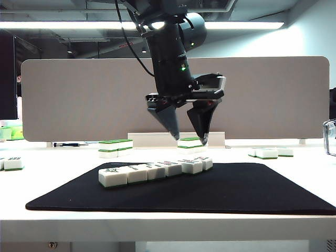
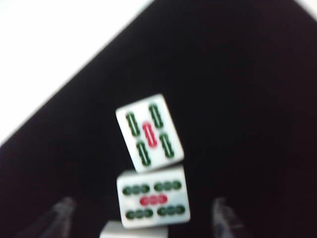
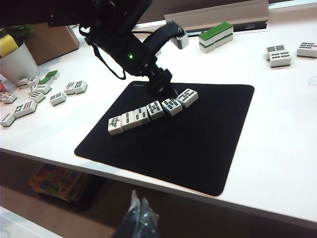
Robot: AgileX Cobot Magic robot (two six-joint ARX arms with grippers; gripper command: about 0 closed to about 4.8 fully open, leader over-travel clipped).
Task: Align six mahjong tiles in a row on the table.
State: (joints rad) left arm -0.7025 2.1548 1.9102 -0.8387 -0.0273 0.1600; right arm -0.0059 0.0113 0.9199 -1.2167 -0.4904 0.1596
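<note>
Exterior view: the white table (image 1: 168, 223) fills the foreground, backed by a grey divider panel (image 1: 79, 94), and a black mat (image 1: 236, 191) covers its middle. The left arm (image 1: 170, 58) comes down steeply from above, its wrist bent so that the left gripper (image 1: 187, 139) points down at the far end of the tile row, its two dark fingers spread wide apart with nothing between them, the tips well above the mat. In the right wrist view the same arm (image 3: 131, 47) reaches in from the far side of the table and its gripper ends just beside the last two tiles. The six mahjong tiles (image 1: 155, 171) lie on the mat, white faces up, in a line that runs touching tile to tile but bends slightly, the farthest tile turned a little out of line. The left wrist view, blurred, shows that skewed tile (image 2: 149, 132) with green and red bamboo marks touching the next tile (image 2: 153, 196). The right gripper (image 3: 138, 218) is held well higher than the table top, well apart from the tiles, its fingers pressed together. Stacked green-topped tiles (image 1: 115, 147) sit beyond the mat.
</note>
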